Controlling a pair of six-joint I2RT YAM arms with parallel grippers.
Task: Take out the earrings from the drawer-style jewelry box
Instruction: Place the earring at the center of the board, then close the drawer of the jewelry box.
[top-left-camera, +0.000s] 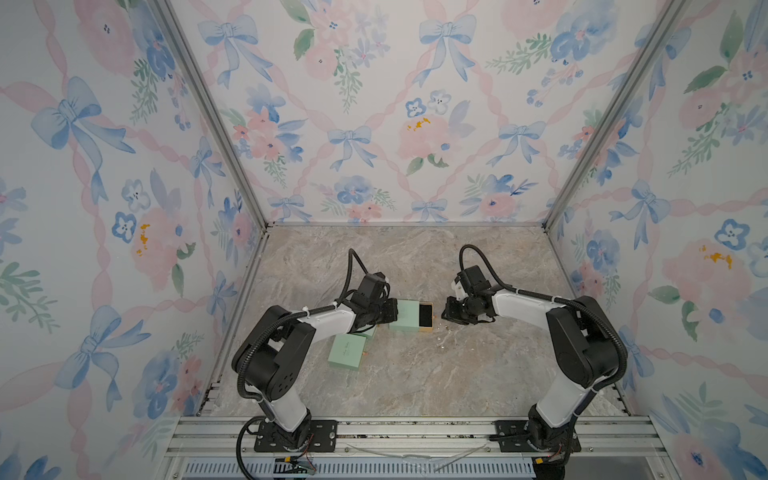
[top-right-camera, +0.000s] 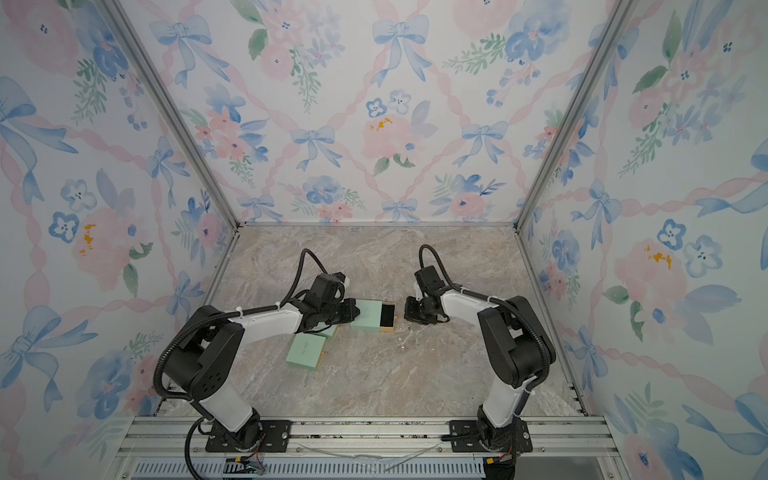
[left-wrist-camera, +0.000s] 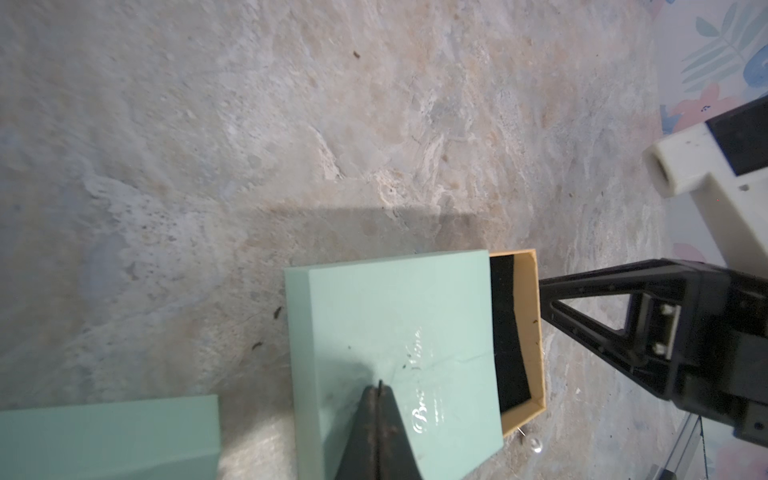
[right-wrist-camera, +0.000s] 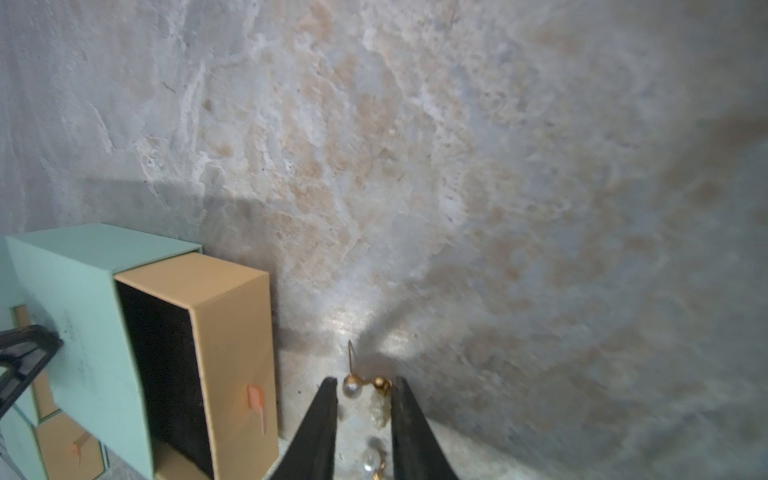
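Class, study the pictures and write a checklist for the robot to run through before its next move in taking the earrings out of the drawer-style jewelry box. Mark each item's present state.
1. Drawer open: ok. The tan cardboard drawer juts out of the mint-green box sleeve.
2. Box steadied: ok. The left gripper, shut, rests its tips on the sleeve's top.
3. Earrings out: ok. The pearl-and-gold earrings lie on the marble tabletop.
4. Jaws open: ok. The right gripper has its jaws apart, one either side of the earrings.
5. Drawer empty: cannot tell. The visible black lining is bare; the rest is hidden under the sleeve.
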